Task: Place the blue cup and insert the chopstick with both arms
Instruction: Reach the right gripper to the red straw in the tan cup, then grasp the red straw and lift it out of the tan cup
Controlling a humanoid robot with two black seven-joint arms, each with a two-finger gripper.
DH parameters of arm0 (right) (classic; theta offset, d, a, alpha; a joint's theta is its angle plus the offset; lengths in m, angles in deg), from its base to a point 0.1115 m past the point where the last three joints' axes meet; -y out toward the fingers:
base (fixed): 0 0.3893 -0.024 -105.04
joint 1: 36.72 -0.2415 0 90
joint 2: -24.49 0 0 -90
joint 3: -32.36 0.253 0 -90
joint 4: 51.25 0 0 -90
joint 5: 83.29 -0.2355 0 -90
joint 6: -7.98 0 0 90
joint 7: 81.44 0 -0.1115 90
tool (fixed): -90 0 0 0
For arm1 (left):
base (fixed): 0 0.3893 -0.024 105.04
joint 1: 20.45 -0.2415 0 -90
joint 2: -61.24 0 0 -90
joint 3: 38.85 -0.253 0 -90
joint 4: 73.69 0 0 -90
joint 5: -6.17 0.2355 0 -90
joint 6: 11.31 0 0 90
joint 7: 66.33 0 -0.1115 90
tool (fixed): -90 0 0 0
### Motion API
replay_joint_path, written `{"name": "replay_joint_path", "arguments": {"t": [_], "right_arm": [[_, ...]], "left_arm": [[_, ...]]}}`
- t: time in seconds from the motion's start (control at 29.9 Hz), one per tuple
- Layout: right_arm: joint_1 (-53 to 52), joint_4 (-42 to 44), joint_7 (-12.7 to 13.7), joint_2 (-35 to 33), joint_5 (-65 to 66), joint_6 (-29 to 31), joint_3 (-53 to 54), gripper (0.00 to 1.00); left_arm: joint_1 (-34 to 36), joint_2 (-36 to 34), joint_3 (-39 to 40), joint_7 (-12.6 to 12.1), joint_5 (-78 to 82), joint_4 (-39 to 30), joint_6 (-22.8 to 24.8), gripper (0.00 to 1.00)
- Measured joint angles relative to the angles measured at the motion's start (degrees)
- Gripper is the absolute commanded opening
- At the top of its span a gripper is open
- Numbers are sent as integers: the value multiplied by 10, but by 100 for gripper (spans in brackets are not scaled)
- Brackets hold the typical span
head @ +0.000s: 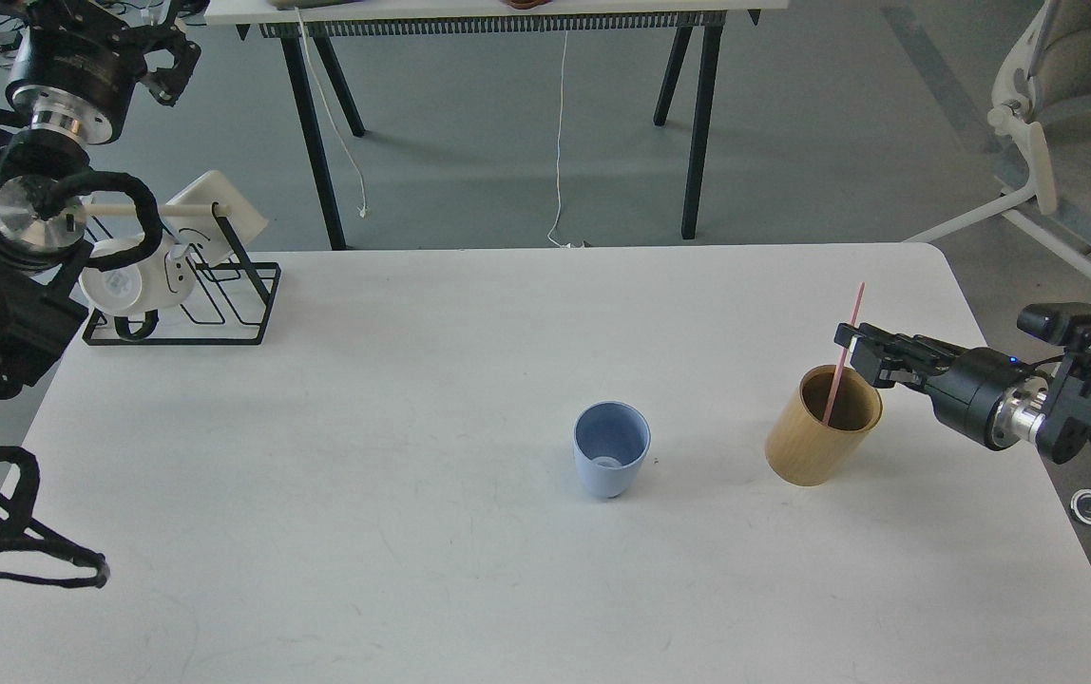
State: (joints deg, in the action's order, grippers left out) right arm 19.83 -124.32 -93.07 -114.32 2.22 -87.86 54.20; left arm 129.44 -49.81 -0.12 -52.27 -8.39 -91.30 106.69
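The blue cup point(611, 461) stands upright and empty near the middle of the white table point(412, 570). To its right stands a taller tan cylinder point(823, 439). The pink chopstick point(848, 332) stands in that cylinder, leaning on its rim with its tip pointing up. My right gripper point(851, 348) comes in from the right, just above the cylinder's rim. Its fingertips are at the stick's middle and its jaws look slightly apart. My left gripper point(163, 59) is raised at the far top left, away from the table, dark and partly cut off.
A black wire rack point(194, 304) with a pale wooden rod and white mugs point(123, 285) stands at the table's back left, close to my left arm. An office chair point(1078, 133) is off the back right. A second table's legs stand behind.
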Motion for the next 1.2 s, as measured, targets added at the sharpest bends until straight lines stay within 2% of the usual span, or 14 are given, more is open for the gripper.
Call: {"name": "replay_joint_path", "arguments": {"t": [0.43, 0.7, 1.0, 1.2], "right_arm": [[0, 9, 2, 11, 0, 0, -2, 7], [-4, -11, 2, 4, 0, 0, 0, 6], [-46, -123, 1, -104, -2, 1, 7, 7], [-133, -171, 1, -163, -3, 31, 7, 7]], "left_arm": [[0, 6, -1, -1, 1, 8, 0, 100], [1, 6, -1, -1, 1, 8, 0, 100], [3, 6, -2, -1, 1, 8, 0, 100], [4, 6, -2, -1, 1, 8, 0, 100]]}}
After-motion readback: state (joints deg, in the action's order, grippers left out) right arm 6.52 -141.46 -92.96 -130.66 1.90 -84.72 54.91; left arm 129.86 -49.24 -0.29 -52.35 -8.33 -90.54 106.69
